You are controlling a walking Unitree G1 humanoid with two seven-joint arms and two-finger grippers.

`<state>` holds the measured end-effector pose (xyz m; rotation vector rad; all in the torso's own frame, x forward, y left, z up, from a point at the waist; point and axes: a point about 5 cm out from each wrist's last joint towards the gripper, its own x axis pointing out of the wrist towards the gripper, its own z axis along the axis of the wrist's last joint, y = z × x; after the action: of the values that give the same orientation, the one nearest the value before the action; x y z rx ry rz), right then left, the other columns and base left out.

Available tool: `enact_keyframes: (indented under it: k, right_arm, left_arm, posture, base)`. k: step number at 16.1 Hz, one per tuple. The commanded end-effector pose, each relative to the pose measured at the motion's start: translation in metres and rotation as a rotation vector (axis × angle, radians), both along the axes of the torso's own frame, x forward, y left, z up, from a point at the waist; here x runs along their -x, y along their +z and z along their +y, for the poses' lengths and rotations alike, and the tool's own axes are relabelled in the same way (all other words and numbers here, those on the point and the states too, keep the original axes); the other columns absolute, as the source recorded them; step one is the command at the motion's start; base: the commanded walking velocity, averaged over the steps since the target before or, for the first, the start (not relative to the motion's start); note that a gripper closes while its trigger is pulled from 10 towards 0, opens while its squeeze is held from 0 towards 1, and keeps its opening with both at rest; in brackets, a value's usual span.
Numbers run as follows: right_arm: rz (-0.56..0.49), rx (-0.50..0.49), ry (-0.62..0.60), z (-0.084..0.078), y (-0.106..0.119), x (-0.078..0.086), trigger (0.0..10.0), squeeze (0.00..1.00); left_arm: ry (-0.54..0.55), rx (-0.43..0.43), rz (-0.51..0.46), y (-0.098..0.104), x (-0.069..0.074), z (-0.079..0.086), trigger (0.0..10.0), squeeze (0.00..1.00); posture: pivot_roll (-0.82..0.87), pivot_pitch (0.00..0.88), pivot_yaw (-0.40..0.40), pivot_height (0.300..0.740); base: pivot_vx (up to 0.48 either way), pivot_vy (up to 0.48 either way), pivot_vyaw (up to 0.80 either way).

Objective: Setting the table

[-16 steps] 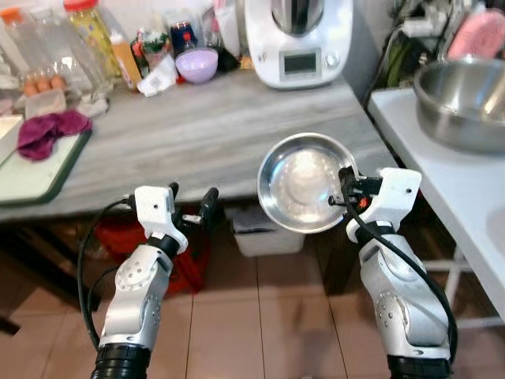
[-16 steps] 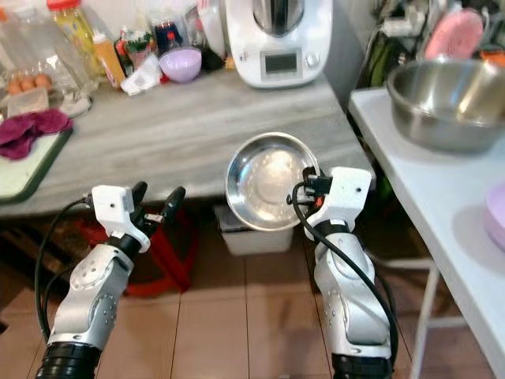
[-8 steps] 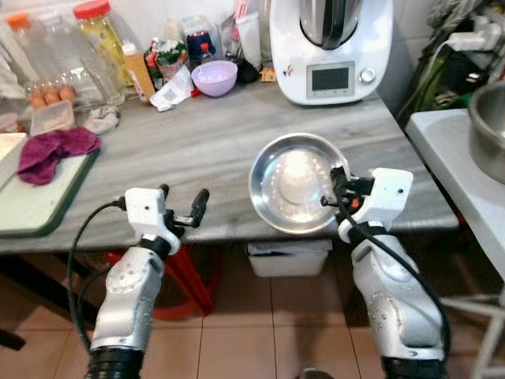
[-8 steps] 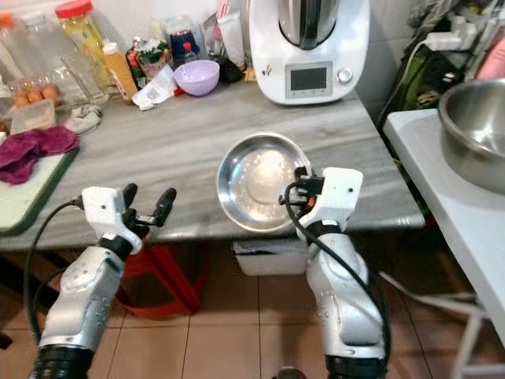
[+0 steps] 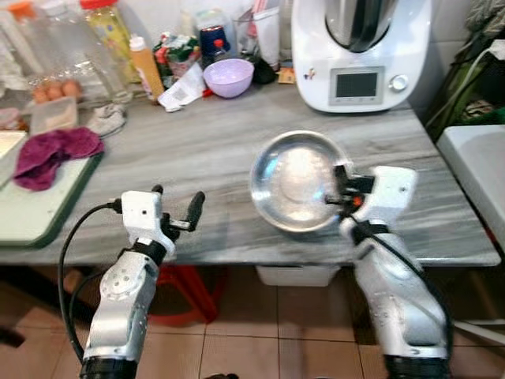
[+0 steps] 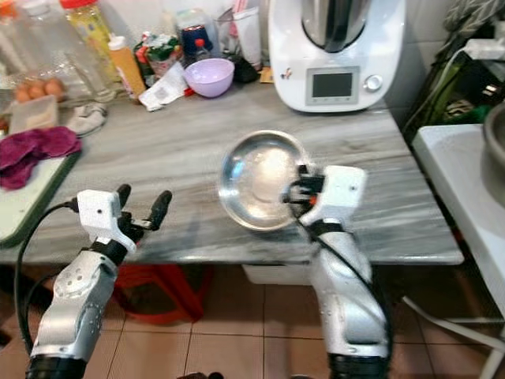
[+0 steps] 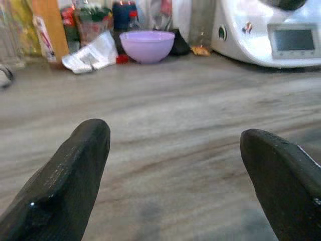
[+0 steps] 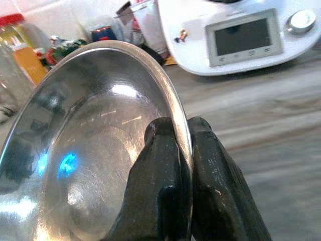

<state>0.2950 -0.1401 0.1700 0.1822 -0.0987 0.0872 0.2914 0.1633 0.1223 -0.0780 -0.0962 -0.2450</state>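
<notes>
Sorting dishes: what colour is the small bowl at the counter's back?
Lilac bowl, clearest in the left wrist view.

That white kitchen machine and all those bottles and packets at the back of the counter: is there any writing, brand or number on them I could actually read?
No text here can be read with confidence.
White kitchen machine: its display is dark and blank; a small mark beside it is too small to read.
Bottles and packets: labels show colour, the lettering is blurred.
Steel bowl in the right end effector: no marking visible.

Home kitchen: food processor (image 5: pixel 361 49), eggs (image 5: pixel 49 91), bottles on counter (image 5: pixel 221 150).
</notes>
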Motion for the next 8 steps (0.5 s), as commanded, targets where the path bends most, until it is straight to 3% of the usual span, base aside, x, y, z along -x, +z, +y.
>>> enact_keyframes:
  k: [1, 6, 8]
  right_arm:
    - [-0.009, -0.013, 0.023, 0.005, 0.003, 0.000, 10.0, 0.00]
    - [0.001, -0.025, 0.021, 0.000, 0.004, -0.008, 10.0, 0.00]
    - [0.056, -0.097, 0.029, 0.000, 0.002, -0.023, 10.0, 0.00]
  left_arm:
    - [0.013, -0.032, -0.001, 0.000, 0.008, 0.008, 10.0, 0.00]
    - [-0.135, -0.085, 0.031, -0.008, 0.029, 0.002, 10.0, 0.00]
    - [-0.221, -0.123, 0.055, -0.014, 0.038, 0.002, 10.0, 0.00]
  posture:
    - [-0.14, 0.103, 0.092, 0.740]
    - [-0.13, 0.107, 0.086, 0.740]
    - [-0.13, 0.109, 0.083, 0.740]
  base:
    - [0.000, 0.000, 0.00]
    - [0.000, 0.000, 0.00]
    - [0.000, 0.000, 0.00]
